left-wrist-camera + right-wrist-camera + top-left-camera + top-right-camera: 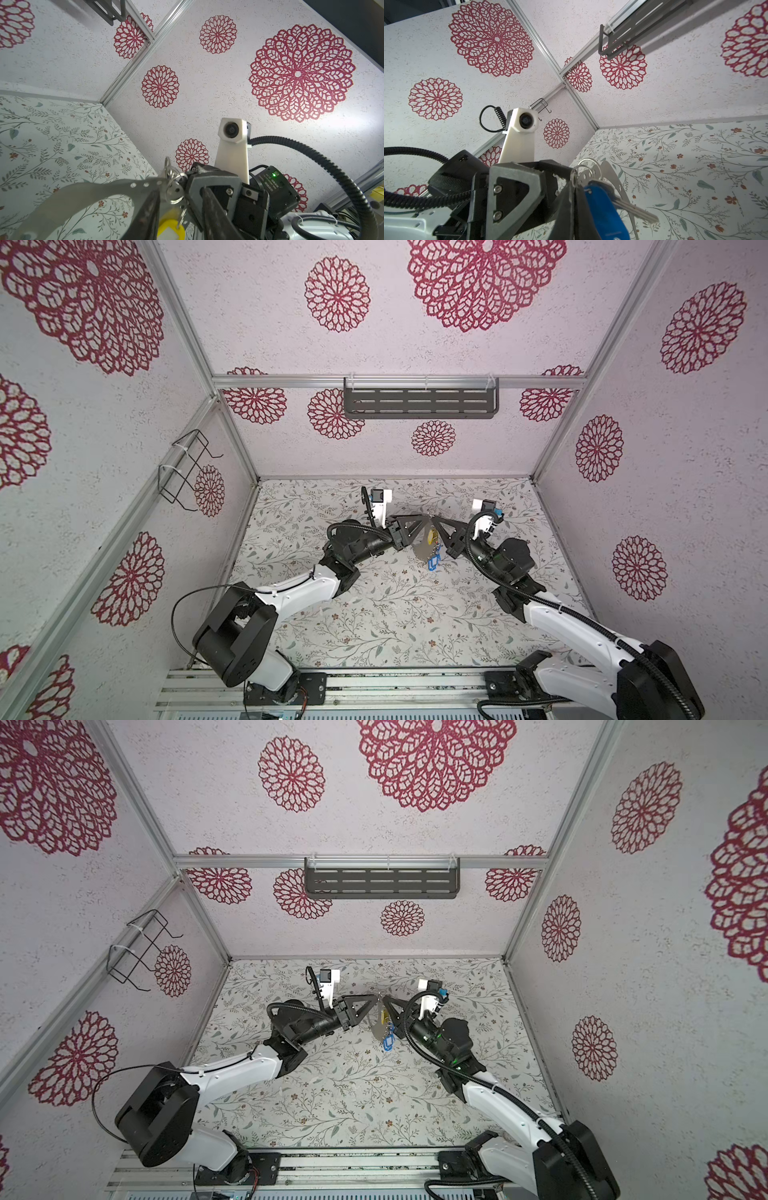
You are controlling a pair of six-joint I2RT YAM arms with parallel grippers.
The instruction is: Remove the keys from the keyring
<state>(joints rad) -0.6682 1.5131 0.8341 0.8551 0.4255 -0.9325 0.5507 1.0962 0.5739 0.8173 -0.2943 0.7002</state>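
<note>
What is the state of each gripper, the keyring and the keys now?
keyring, held off the table, hanging.
yellow key, on the keyring, hanging.
blue key, on the keyring, hanging.
left gripper, jaws apart, silver loops between them.
right gripper, shut on the keyring's top.

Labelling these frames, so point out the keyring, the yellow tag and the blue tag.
keyring (83, 191): left wrist view, flat grey band.
yellow tag (169, 222): left wrist view, yellow body.
blue tag (604, 212): right wrist view, blue body.

left tool (427, 520) seemingly parted, right tool (436, 524) clamped
</note>
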